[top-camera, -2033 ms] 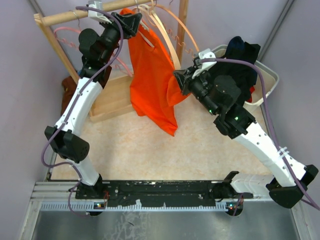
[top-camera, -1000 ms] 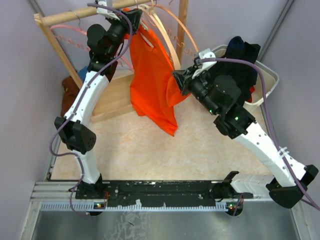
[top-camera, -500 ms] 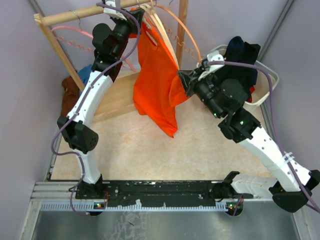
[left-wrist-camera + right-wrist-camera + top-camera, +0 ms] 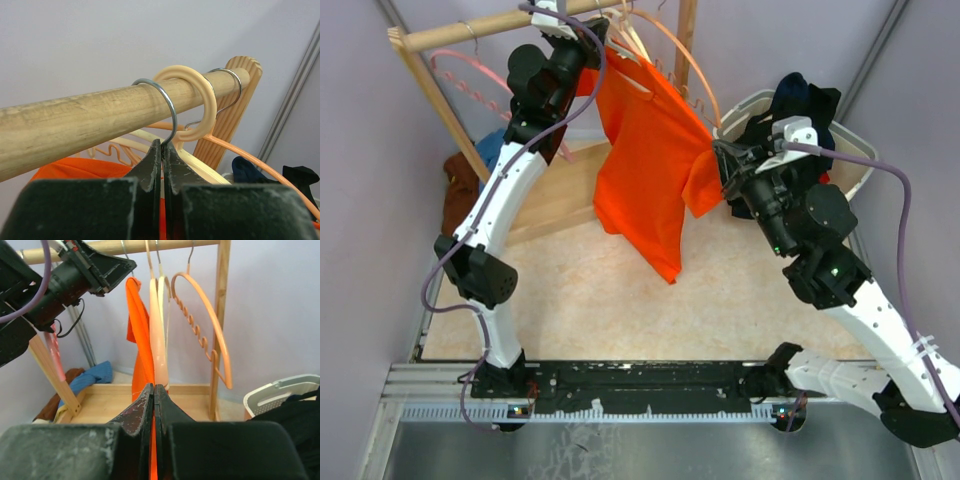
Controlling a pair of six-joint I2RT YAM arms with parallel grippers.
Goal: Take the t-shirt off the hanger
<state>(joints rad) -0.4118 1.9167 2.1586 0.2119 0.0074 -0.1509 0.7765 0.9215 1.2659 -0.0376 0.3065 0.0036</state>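
1. Top external view: the left arm reaches up to the wooden rail [image 4: 460,32] of the clothes rack, and the left gripper [image 4: 592,38] sits just under the rail among the hanger hooks. How its jaws stand cannot be told from this view. The orange t-shirt [image 4: 650,170] hangs from just beside that gripper and is drawn out slantwise to the right. The right gripper [image 4: 718,160] is pinched tight on the t-shirt's right edge, by the sleeve. A white basket [image 4: 863,152] of dark clothes stands behind the right arm. A pink hanger [image 4: 460,72] hangs further left on the rail, and brown and blue clothes [image 4: 460,190] lie by the rack's wooden base [image 4: 555,195].

2. Left wrist view: the left gripper [image 4: 162,148] has its jaws pressed together on the shank of a metal hook [image 4: 170,102] that loops over the wooden rail [image 4: 75,120]. A cream plastic ring hook [image 4: 202,100] sits just beside it on the rail. A patch of the t-shirt [image 4: 75,167] shows below the rail.

3. Right wrist view: the right gripper [image 4: 153,390] is closed narrow, with a sliver of orange cloth between its fingers [image 4: 135,415]. Beyond it the t-shirt [image 4: 137,330] hangs from the rail beside a cream hanger [image 4: 157,330] and a notched orange hanger [image 4: 212,335]. The left gripper [image 4: 131,262] is up by the t-shirt's top.
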